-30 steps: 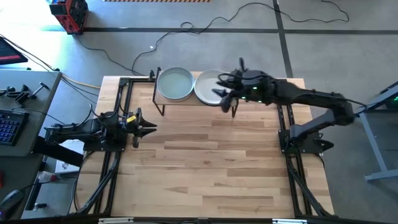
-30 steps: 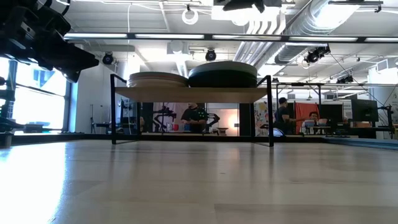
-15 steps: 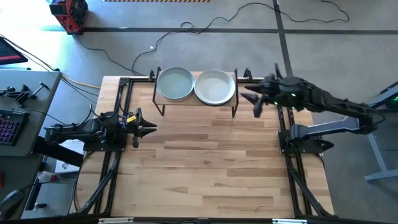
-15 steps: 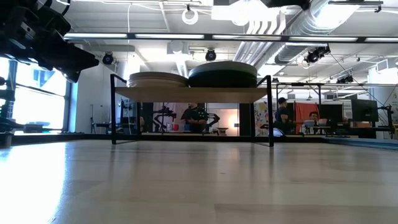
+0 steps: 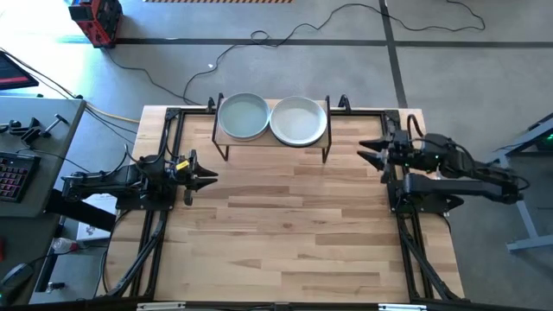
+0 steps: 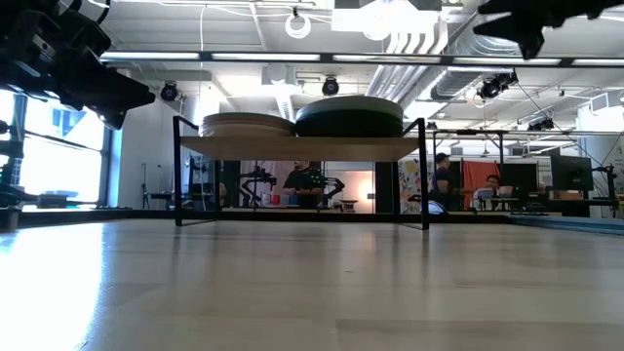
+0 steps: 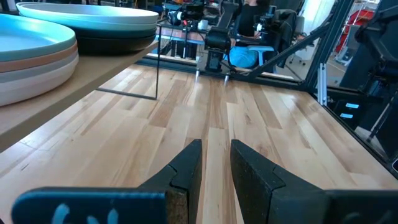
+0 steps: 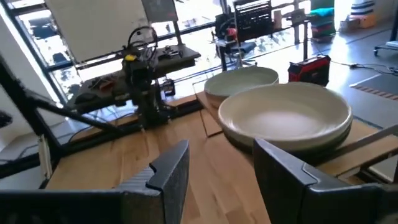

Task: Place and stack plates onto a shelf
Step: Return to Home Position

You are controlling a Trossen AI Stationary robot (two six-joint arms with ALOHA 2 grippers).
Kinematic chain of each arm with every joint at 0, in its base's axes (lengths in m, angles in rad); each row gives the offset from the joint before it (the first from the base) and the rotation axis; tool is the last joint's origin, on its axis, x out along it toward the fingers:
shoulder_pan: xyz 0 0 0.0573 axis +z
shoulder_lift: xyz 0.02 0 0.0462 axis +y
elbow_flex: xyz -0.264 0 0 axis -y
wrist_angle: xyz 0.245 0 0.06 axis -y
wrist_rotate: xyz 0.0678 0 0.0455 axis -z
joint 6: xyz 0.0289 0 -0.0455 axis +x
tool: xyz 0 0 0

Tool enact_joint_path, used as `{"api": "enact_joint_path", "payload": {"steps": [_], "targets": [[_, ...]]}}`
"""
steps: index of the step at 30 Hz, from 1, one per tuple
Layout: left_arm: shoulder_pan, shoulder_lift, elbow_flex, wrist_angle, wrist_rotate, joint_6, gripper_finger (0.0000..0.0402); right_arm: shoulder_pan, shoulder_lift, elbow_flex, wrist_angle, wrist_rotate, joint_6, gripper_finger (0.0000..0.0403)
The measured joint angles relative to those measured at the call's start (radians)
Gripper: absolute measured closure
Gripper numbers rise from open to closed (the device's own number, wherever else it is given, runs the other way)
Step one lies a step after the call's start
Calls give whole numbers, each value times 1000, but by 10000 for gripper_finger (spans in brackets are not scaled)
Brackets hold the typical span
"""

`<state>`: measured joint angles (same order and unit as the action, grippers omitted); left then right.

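Standing in two stacks side by side, the plates fill the shelf at the far edge of the tabletop; I see bare wood before it; left gripper at the left edge, fingers slightly parted, empty; right gripper near the right edge, fingers well apart, empty.

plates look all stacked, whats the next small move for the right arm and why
Probably fold the right gripper back over its base, as the left gripper rests by its own. The plates sit in two stacks on the shelf, and the right jaws stand open, empty, clear of the shelf.
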<state>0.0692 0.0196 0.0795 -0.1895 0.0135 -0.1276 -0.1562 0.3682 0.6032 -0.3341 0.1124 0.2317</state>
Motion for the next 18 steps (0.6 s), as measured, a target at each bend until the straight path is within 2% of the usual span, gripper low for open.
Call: {"api": "enact_joint_path", "payload": {"steps": [5,8,11,18], "targets": [[0,0,0,0,0,0,330,0,-127,-125,34,-40,-23,243],[0,0,0,0,0,0,330,0,-177,-178,71,-102,-23,243],[0,0,0,0,0,0,330,0,-209,-217,77,-149,-23,243],[0,0,0,0,0,0,330,0,-234,-326,99,-151,2,243]]}}
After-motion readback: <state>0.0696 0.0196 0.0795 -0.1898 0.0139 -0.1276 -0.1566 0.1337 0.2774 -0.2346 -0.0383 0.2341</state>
